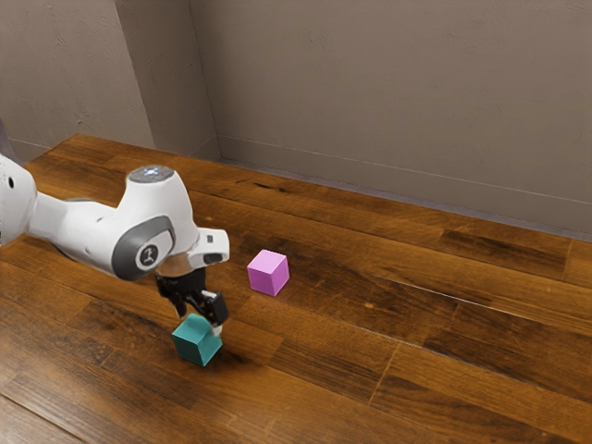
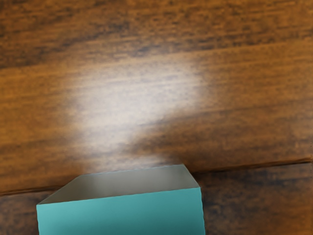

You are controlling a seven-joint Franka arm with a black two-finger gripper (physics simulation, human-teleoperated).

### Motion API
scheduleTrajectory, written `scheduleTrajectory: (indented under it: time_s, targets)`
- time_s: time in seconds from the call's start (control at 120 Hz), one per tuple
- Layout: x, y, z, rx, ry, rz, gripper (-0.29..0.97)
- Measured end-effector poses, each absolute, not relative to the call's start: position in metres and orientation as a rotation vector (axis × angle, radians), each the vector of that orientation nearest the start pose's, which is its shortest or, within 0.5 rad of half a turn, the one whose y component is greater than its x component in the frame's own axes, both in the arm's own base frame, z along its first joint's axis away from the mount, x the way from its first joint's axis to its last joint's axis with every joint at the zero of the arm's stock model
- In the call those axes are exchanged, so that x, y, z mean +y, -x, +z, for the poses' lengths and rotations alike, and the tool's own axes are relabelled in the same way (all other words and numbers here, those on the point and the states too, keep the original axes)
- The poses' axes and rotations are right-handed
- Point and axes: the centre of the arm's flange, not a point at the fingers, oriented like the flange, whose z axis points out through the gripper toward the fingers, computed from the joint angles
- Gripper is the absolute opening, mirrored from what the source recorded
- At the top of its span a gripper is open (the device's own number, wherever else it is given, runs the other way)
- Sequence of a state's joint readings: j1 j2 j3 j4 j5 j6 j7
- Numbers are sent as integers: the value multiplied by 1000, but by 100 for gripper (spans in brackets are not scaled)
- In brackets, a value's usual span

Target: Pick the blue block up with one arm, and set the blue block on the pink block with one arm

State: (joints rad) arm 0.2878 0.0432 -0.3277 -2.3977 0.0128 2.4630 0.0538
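The blue block [image 1: 196,340], a teal-blue cube, rests on the wooden floor toward the exterior view's lower left. My gripper [image 1: 202,317] hangs straight down over it, its tips level with the block's top face. In the wrist view the blue block [image 2: 122,210] sits large, directly under my hand. The pink block [image 1: 268,272] stands alone on the floor, a short way beyond the blue block and toward the exterior view's right. The two blocks are apart.
The wooden floor [image 1: 416,314] stretches bare toward the exterior view's right. Grey walls [image 1: 388,92] close the scene at the back. My white arm [image 1: 102,236] comes in from the exterior view's left.
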Motion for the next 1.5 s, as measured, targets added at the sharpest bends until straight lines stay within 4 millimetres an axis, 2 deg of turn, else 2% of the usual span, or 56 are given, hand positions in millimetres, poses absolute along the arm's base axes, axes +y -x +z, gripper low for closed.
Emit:
scheduleTrajectory:
  time_s: [0.175,0.275,0.558,0.783,1.1,1.375,1.5]
  targets:
    - [-49,-497,300,256,3138,-36,68]
    - [-54,-496,309,273,3130,-57,68]
    - [-37,-495,311,225,3130,-29,68]
    - [-19,-494,303,169,3137,9,68]
    - [-32,-492,294,210,3139,32,68]
    - [-18,-493,293,165,3142,38,68]
    - [-19,-494,291,169,3143,41,68]
